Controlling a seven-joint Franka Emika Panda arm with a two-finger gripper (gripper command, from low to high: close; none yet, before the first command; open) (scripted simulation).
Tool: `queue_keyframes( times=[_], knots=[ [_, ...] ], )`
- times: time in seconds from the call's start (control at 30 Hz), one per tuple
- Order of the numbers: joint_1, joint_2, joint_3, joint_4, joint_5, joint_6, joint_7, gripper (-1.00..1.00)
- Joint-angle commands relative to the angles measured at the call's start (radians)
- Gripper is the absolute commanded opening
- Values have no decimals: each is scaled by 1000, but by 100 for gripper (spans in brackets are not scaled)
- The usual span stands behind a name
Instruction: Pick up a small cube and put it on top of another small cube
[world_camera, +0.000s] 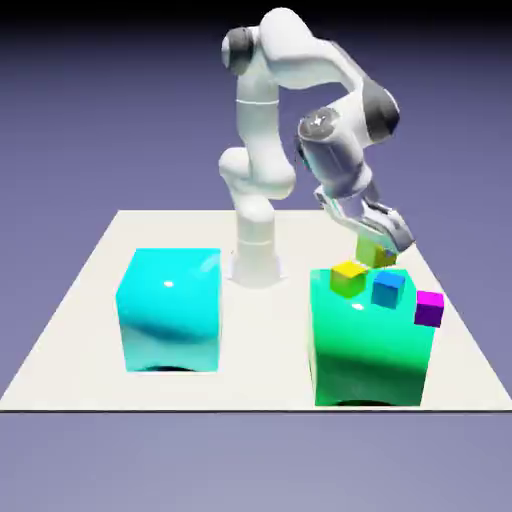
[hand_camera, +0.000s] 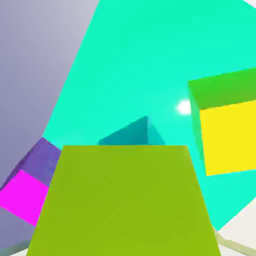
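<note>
The gripper (world_camera: 383, 243) was clamped on one small yellow cube (hand_camera: 122, 200), held in the air just above the green block's (world_camera: 360, 350) far edge. The other yellow cube (world_camera: 348, 277) sat at that block's far corner, close beside the blue cube (world_camera: 387, 288). A tilted or off-centre release would likely let the held cube slide off or knock its blue neighbour.

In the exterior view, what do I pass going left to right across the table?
Big cyan block → robot base column → big green block, and on its top: yellow cube → blue cube → magenta cube. The second yellow cube, held in the end effector above them, overlaps and is left out.
</note>
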Motion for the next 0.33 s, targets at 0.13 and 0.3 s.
queue_keyframes(
  times=[0.13,0.3],
  knots=[
    [82,96,-4,-94,-45,173,22,-100],
    [57,67,-3,-65,-32,120,15,100]
  ],
)
